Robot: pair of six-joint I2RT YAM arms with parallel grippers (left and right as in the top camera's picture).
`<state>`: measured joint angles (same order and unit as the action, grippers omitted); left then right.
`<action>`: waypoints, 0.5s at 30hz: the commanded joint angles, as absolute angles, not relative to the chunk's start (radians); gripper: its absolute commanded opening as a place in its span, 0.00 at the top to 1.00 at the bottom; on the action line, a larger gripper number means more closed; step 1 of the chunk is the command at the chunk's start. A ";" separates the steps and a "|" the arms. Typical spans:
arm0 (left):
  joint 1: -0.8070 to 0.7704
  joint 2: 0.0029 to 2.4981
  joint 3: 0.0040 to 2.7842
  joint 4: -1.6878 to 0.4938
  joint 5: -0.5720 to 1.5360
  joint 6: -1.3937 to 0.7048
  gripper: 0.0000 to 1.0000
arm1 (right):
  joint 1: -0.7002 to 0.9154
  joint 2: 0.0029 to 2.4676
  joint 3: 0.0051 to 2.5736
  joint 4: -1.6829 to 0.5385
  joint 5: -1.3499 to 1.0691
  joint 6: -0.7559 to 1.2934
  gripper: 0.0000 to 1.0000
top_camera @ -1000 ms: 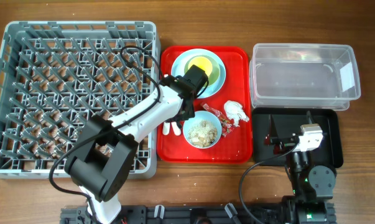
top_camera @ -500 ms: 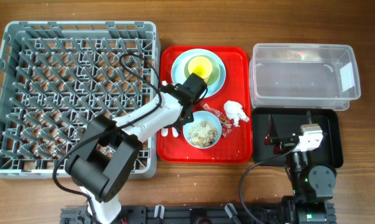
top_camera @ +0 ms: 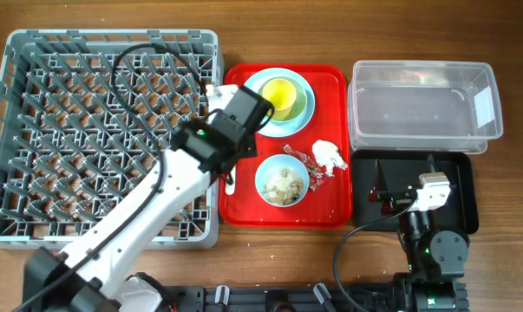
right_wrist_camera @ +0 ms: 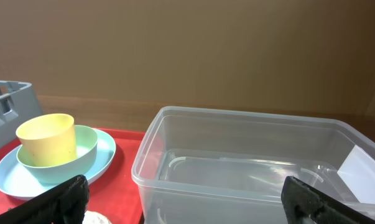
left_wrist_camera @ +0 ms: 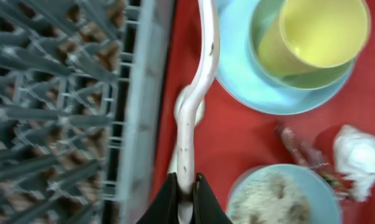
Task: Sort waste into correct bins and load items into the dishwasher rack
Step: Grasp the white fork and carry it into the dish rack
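Observation:
My left gripper (left_wrist_camera: 186,194) is shut on the handle of a white plastic utensil (left_wrist_camera: 203,68), held above the red tray's left edge beside the grey dishwasher rack (top_camera: 96,130); I cannot tell if it is the fork or the spoon. A second white utensil (top_camera: 229,182) lies on the tray. The yellow-green cup (top_camera: 281,90) sits in the pale green bowl (top_camera: 299,104) on the light blue plate (top_camera: 304,117). The light blue bowl (top_camera: 283,182) holds rice scraps. The red wrapper (top_camera: 303,161) and white tissue (top_camera: 328,154) lie beside it. My right gripper (right_wrist_camera: 187,205) is open over the black tray (top_camera: 462,195).
The red serving tray (top_camera: 330,208) sits between the rack and the bins. The clear tub (top_camera: 421,108) with a white label stands behind the black tray. The left arm stretches across the rack's front right corner.
My left gripper has lifted one white utensil off the red tray and moved left toward the rack's edge. The other utensil stays on the tray. The right arm has not moved.

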<state>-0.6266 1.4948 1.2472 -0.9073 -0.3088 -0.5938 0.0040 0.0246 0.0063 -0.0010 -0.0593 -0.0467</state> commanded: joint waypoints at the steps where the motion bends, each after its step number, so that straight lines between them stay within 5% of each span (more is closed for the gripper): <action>1: -0.498 1.486 1.262 -0.971 -0.297 -0.437 0.96 | 0.006 0.023 0.005 0.002 -0.065 -0.050 0.00; 6: -0.297 1.489 1.261 -1.018 0.050 -0.184 0.96 | 0.006 0.023 0.005 0.002 -0.065 -0.050 0.00; 15: -0.278 1.578 1.214 -1.041 0.059 -0.222 0.96 | 0.006 0.023 0.005 0.002 -0.065 -0.050 0.00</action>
<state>-0.2810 1.5513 1.2465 -1.0576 0.0399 -0.2073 0.0040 0.0246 0.0063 -0.0010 -0.0597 -0.0467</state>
